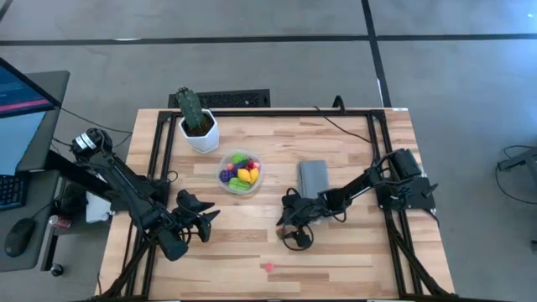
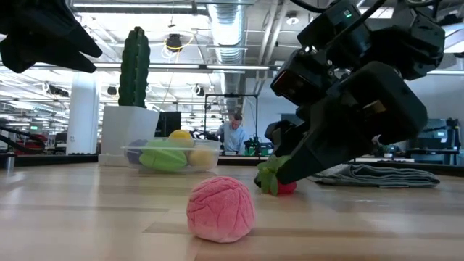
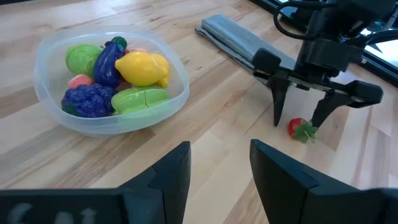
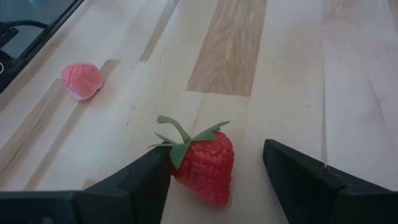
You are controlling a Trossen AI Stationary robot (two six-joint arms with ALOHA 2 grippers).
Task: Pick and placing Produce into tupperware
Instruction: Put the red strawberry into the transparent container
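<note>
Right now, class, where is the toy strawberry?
The strawberry lies on the table's right half, between the right gripper's open fingers, near the grey cloth.

A robotics lab in an open industrial hall. Exposed ceiling ducts (image 2: pixel 225 29), concrete floor (image 1: pixel 252 59), a monitor (image 1: pixel 21 109), and a person (image 2: pixel 233 134) seated at distant workstations show it.

Wooden table (image 1: pixel 352 252) bore a potted cactus (image 1: pixel 195 120), tupperware (image 1: pixel 241 172), grey cloth (image 1: pixel 314 178), strawberry (image 4: pixel 204 163) and pink piece (image 1: pixel 268 268).
</note>
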